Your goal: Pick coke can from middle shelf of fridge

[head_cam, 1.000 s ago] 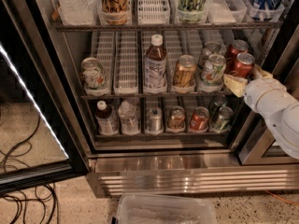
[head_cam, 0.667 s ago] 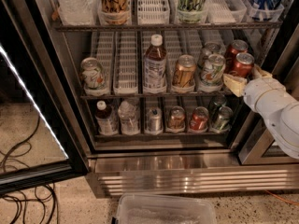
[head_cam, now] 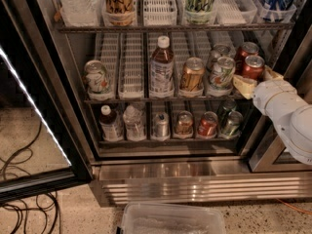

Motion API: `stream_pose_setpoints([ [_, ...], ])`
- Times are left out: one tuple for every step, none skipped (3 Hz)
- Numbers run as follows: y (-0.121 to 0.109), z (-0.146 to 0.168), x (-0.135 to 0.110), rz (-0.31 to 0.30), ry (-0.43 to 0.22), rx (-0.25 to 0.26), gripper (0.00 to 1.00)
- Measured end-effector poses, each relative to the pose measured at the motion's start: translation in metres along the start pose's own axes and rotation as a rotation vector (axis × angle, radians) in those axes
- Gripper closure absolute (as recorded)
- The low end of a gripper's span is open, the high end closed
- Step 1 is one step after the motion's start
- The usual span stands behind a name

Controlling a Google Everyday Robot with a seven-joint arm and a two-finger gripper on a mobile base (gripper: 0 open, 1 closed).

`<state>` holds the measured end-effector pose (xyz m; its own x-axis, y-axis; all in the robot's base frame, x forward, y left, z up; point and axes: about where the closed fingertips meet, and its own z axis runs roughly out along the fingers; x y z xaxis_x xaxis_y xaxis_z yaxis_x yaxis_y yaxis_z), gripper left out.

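The fridge [head_cam: 195, 185] stands open, its black-framed glass door [head_cam: 34, 130] swung out to the left. On the middle shelf [head_cam: 141, 100], at the far right, stand two red cans, one behind the other. The front one is the coke can [head_cam: 253, 65]; its red twin [head_cam: 246, 49] is just behind it. My gripper [head_cam: 257, 80], on a white arm [head_cam: 287, 113] coming in from the right, is at the coke can's lower half and around its base. A green-and-white can [head_cam: 222, 73] stands just left of it.
The middle shelf also holds a gold can [head_cam: 191, 75], a brown bottle [head_cam: 161, 67] and a can at the left [head_cam: 96, 77]. Bottles and cans fill the shelves above and below. A clear plastic bin [head_cam: 173, 221] and black cables [head_cam: 22, 206] lie on the floor.
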<state>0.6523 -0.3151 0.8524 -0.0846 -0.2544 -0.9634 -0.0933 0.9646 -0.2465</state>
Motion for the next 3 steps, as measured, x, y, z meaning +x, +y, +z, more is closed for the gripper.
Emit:
stream_pose_setpoints([
  [-0.0015,0.0019,-0.0035,-0.001,-0.004,0.009,0.31],
  [-0.0033,0.0033,-0.0067,0.0,-0.006,0.02,0.3],
  [-0.0064,0.0033,-0.0095,0.004,-0.005,0.028,0.49],
])
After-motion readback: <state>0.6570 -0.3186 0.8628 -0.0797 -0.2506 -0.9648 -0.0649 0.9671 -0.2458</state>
